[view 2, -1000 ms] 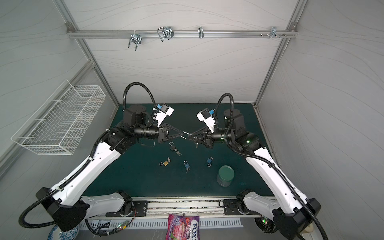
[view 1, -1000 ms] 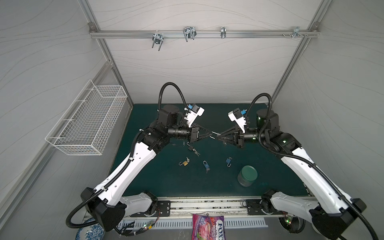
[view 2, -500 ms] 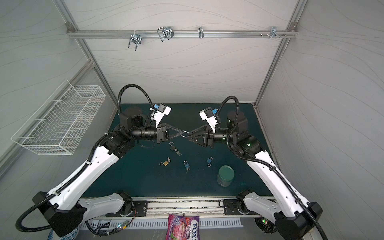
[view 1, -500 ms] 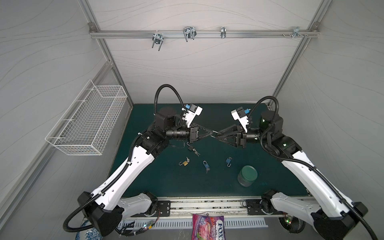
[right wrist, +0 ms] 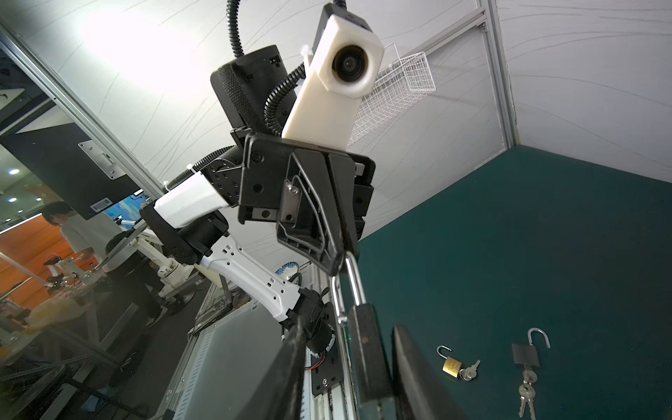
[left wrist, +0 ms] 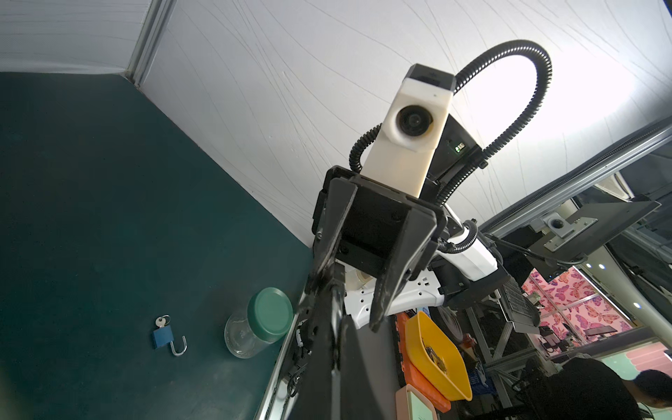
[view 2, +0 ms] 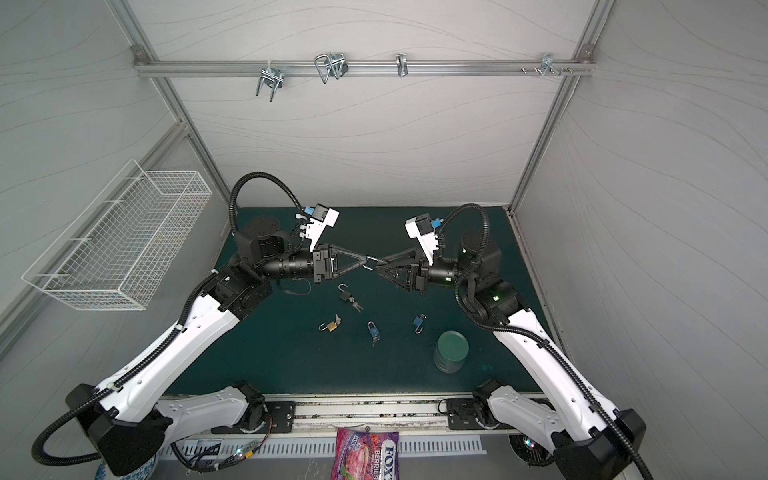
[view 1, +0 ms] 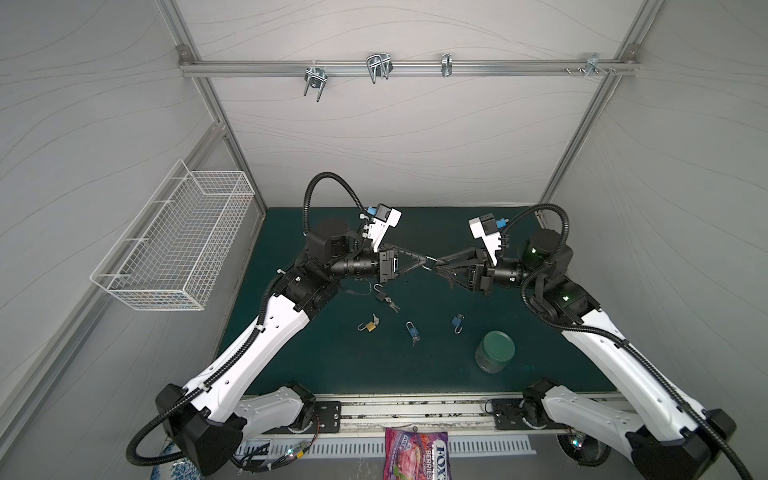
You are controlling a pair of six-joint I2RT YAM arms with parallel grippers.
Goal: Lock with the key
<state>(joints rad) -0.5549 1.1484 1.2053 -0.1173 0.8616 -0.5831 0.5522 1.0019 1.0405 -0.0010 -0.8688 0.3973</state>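
Padlock [right wrist: 367, 349] hangs above the tabletop [view 1: 540, 365], shackle [right wrist: 354, 276] pinched in the closed left claw [view 1: 427, 262], black body between parted jaws of the right claw [view 1: 439, 266]; best to close squarely on its flat sides before pushing.

In both top views the only print that can be read is on the purple sweet bag [view 1: 417, 455] [view 2: 368, 455], which lies at the front edge below the surface. It shows white letters "FOX" on a dark panel with "BERRIES" beside them, both turned sideways. The stamp on the brass padlock [right wrist: 452, 364] is too small to read.
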